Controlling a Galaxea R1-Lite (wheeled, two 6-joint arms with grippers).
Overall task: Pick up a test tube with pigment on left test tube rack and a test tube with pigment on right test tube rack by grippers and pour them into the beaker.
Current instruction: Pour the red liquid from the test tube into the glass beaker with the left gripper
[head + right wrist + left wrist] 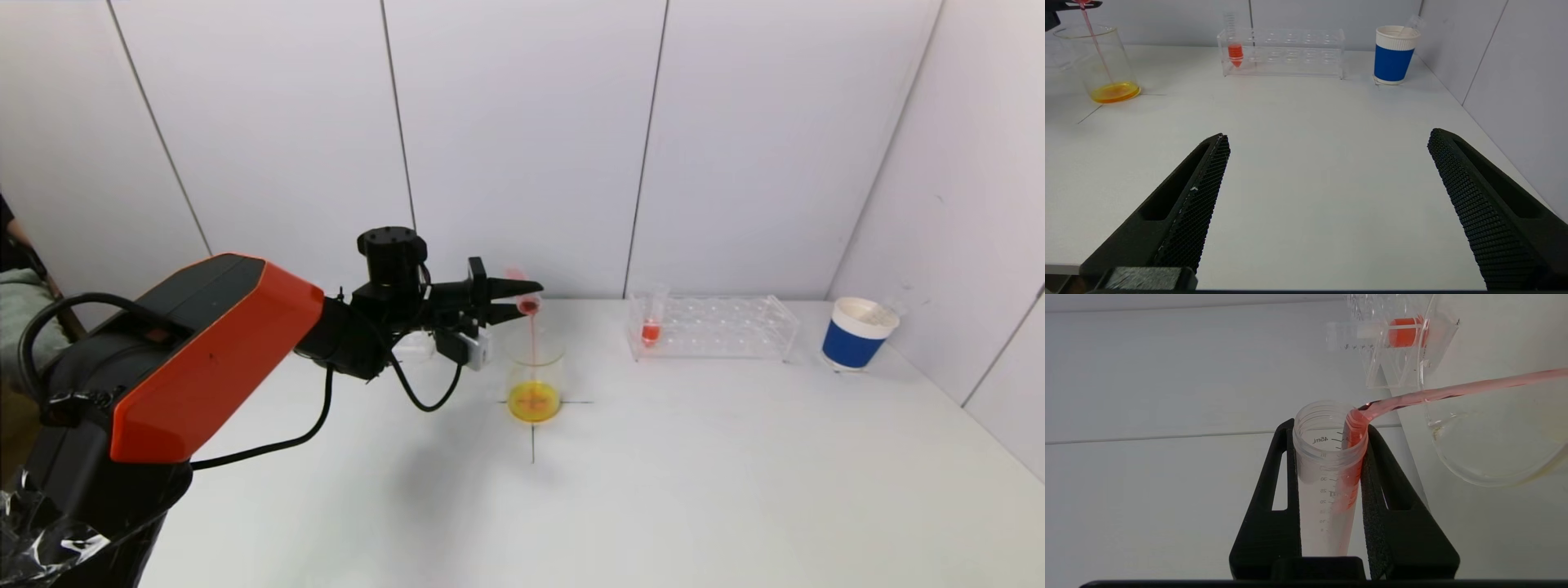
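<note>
I hold the left gripper (pixel 522 287) clamped on the tipped test tube (pixel 1329 457) above the beaker (pixel 535 380) so the pigment stream lands inside (right gripper (pixel 1327 204) wide, idle).

A white table (pixel 653 490) stands in a corner of pale panelled walls (pixel 522 122) with dark seams.

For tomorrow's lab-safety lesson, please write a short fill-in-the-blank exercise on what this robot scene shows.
1. The left claw tips a test tube so that red pigment streams into the ____.
2. The liquid already lying in that vessel's bottom is ____.
3. The right claw is ____ and holds nothing.
4. The paper cup beside the right rack is white and ____.

Missing words: beaker; yellow; open; blue
</note>
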